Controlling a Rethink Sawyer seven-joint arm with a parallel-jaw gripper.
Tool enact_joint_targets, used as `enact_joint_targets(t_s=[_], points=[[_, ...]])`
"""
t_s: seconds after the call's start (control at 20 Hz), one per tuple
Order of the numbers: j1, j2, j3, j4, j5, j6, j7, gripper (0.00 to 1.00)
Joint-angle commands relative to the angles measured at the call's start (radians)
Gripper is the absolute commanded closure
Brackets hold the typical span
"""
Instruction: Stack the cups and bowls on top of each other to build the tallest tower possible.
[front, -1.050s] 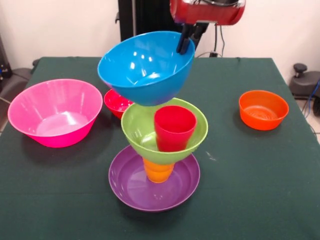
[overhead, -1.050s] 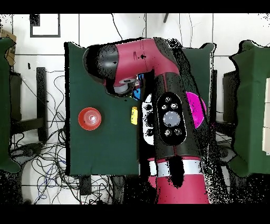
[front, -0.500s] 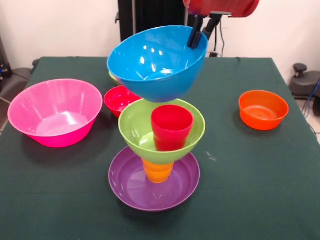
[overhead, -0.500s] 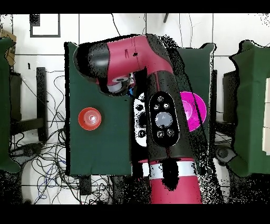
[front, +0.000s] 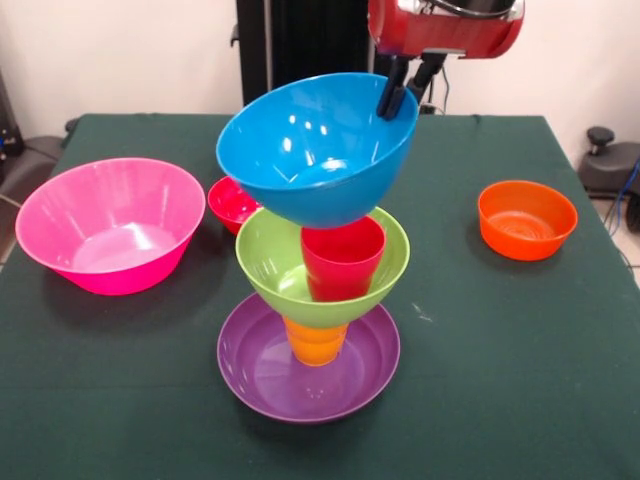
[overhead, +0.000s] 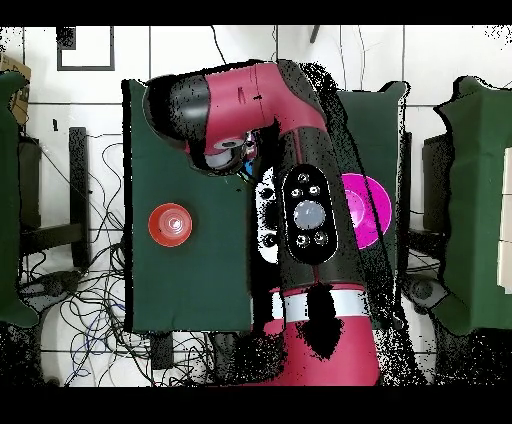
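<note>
The tower stands at the table's near middle: a wide purple bowl (front: 251, 377) as base, an orange cup (front: 315, 341) in it, a lime green bowl (front: 272, 268) on that, and a red cup (front: 343, 262) inside the green bowl. Right over the red cup hangs a tilted blue bowl (front: 312, 150); whether it touches the cup I cannot tell. My gripper (front: 400, 92) is shut on the blue bowl's far right rim, one finger inside and one outside. In the overhead view the red arm (overhead: 300, 200) hides the tower and the gripper.
A big pink bowl (front: 110, 225) sits at the left, also showing beside the arm as the pink bowl (overhead: 366, 208). A small red bowl (front: 230, 203) lies behind the tower. A small orange bowl (front: 527, 218) rests at the right, seen from above as the orange bowl (overhead: 170, 224).
The blue bowl moved right with my gripper, rose a little, then came down close over the red cup. The green bowl and red cup shifted slightly left; the other pieces stayed put.
</note>
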Motion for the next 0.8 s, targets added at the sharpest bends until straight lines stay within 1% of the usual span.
enact_joint_targets(t_s=[0.05,0.2,0.4,0.8], points=[[0.002,0.049,-0.013,0.002,-0.052,0.031,-0.024,1.00],[0.001,0.041,-0.015,0.015,-0.046,0.021,-0.022,1.00],[0.011,0.058,-0.011,-0.008,-0.041,0.035,-0.003,1.00],[0.016,0.075,-0.013,-0.037,-0.053,0.046,-0.009,1.00]])
